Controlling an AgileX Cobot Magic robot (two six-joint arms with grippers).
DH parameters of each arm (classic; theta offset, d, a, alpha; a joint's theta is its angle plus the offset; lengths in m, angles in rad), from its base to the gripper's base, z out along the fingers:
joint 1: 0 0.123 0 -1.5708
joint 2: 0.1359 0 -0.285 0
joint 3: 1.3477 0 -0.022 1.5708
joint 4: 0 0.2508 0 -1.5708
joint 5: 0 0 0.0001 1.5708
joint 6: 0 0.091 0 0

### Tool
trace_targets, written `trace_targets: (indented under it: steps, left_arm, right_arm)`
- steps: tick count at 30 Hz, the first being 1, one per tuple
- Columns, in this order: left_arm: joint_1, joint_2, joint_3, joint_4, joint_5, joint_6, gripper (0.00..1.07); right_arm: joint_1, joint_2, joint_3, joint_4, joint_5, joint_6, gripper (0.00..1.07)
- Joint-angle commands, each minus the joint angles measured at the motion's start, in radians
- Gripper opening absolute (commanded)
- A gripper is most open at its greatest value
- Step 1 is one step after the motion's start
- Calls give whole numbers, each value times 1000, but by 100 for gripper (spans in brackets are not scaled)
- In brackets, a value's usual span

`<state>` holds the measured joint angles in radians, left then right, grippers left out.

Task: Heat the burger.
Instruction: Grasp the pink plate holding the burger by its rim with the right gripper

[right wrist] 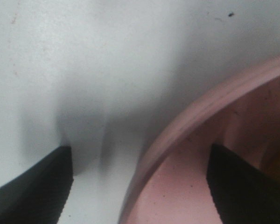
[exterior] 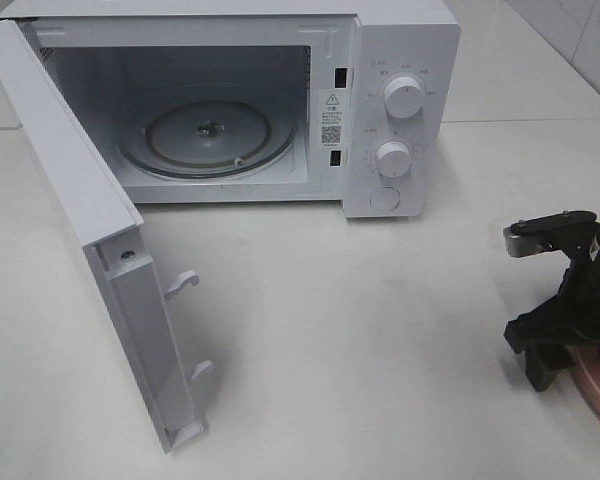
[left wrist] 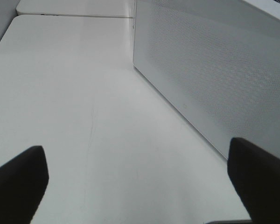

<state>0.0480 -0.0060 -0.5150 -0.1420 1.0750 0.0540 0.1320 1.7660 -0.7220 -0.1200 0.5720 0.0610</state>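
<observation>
Right wrist view: right gripper (right wrist: 140, 154) is low over the table (right wrist: 84, 56). Its jaws are apart and straddle the rim of the pink plate (right wrist: 191, 116), one finger outside on the table side and one inside the dish. Neither pad seems to press the rim yet, so nothing is held.

Burger: not identifiable in any view. A tan blur inside the plate at the frame edge may be it, but I cannot tell. In the high view the right arm covers most of the plate at the right edge of the table.

Risks, as I judge them:
- A pinch on one edge of a shallow plate gives little hold. The far side could sag on lifting, and a tall burger would slide or topple.
- The pads could slip off the smooth rim if the bite is shallow.
- The plate sits well away from the microwave (exterior: 400, 110), so a long carry with a tilted plate adds to the risk.
- The plate edge could catch on the cavity lip before it reaches the glass turntable (exterior: 210, 130).

Door (exterior: 90, 220) is swung wide and the cavity is bare.

Left gripper (left wrist: 137, 186) is wide open and empty above the table. It sits beside a white perforated panel (left wrist: 214, 79); whether that is the door or the side wall I cannot tell.
</observation>
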Motion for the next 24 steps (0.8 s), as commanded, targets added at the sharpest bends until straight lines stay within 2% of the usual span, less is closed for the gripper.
trace_targets:
  steps: [1,2,3,4,5,6,8,9,11,21,24]
  left_arm:
    - [2,-18,0,-1,-8,0,98]
    - [2,-18,0,-1,-8,0,98]
    - [2,-18,0,-1,-8,0,98]
    - [2,-18,0,-1,-8,0,98]
    - [2,-18,0,-1,-8,0,98]
    - [2,-18,0,-1,-8,0,98]
    - [2,-18,0,-1,-8,0,98]
    - [2,-18,0,-1,-8,0,98]
    - [2,-18,0,-1,-8,0,98]
    - [2,-18,0,-1,-8,0,98]
    - [2,-18,0,-1,-8,0,98]
  right_arm:
    - [-7,23,8,22,1,18,63]
    - [-7,23,8,22,1,19,59]
    - [-7,23,8,22,3,23,48]
    - [-7,23,8,22,3,23,48]
    - [-7,23,8,21,6,23,42]
    - [-7,23,8,21,6,23,42]
    - [-7,23,8,20,18,23,12]
    - [-7,23,8,20,18,23,12]
    - [-7,23,8,12,26,23,0]
    - [-1,2,8,-12,39,49,0]
    - [-1,-20,8,-57,57,100,0]
